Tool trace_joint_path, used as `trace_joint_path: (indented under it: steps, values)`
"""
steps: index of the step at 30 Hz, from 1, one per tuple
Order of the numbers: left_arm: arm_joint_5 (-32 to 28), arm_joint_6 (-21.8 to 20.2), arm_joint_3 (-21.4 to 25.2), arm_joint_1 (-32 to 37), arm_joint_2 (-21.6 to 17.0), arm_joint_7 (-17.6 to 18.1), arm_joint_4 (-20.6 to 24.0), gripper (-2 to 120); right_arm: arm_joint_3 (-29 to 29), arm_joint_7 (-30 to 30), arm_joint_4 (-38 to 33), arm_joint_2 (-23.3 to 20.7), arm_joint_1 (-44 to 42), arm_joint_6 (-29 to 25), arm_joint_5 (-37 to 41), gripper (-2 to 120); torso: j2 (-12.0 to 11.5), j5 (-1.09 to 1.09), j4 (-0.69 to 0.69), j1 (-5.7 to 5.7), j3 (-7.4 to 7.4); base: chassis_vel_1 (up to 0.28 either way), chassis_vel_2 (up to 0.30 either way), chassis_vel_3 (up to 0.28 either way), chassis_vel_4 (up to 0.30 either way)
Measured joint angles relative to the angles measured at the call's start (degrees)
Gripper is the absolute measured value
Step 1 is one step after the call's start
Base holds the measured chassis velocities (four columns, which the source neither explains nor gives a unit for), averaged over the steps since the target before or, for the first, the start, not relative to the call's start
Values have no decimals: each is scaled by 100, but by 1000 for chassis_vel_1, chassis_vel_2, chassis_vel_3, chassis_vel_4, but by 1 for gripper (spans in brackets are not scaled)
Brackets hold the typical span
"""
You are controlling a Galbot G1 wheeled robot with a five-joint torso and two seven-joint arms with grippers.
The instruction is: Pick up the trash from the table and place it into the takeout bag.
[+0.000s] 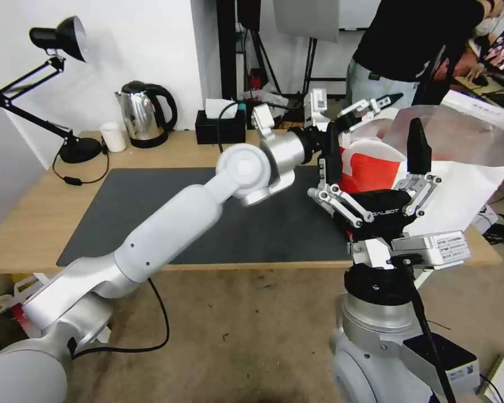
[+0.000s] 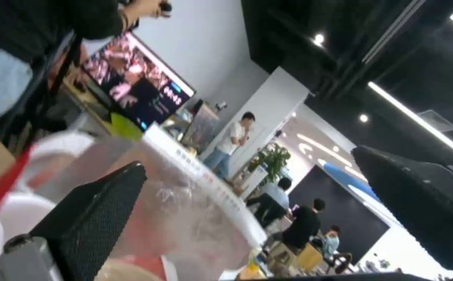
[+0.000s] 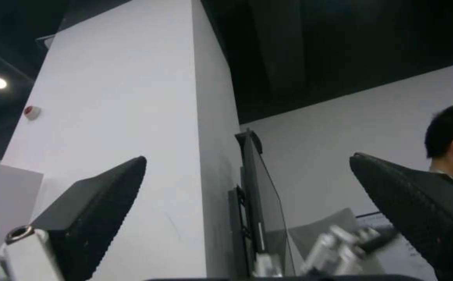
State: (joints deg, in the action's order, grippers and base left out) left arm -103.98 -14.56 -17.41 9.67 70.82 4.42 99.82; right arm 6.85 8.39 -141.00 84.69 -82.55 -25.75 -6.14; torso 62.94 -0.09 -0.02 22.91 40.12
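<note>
Two grippers are in view, both with fingers spread apart and nothing between them. We find the left gripper (image 1: 369,109) reaching across the table (image 1: 33,224) to the mouth of the takeout bag (image 1: 375,168), which stands at the table's right end, at about 2 o'clock from the dark grey mat (image 1: 151,201). The right gripper (image 1: 375,151) points upward just in front of the bag, with the bag at 12 o'clock behind its fingers. In the left wrist view the bag's rim (image 2: 185,164) lies between the black fingers (image 2: 96,207).
</note>
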Motion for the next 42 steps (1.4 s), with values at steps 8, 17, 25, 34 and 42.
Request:
trace_joint_path:
  steps: [8, 17, 25, 34, 42]
  values:
    - [-135, 13, 598, -211, -792, -116, 226, 100, -24, -8, 91, 2, 9, 7, -27, 100, 0, -1, 2, 0, 0, 0, 0, 0, 0]
    - [246, 32, 1836, 531, -2037, -653, 277, 100, -7, -12, 197, -17, 58, 11, -36, 100, 0, -3, 2, 0, 0, 0, 0, 0, 0]
    - [757, 182, 3018, 1668, -2755, -1244, 348, 100, -8, -13, 261, -52, 63, 14, -45, 100, 2, -2, 2, 0, 0, 0, 0, 0, 0]
    - [2301, 536, 4992, 3747, -2667, -2033, 856, 100, -1, -6, 293, -62, 156, 70, -44, 100, 2, 1, 3, -1, -1, 0, 0, 0, 0]
    - [4826, 1715, 6540, 5745, -1717, -2411, 1869, 100, 51, 14, 288, -114, 194, 138, -4, 100, 2, 2, 1, 0, 0, 0, 0, 0, 0]
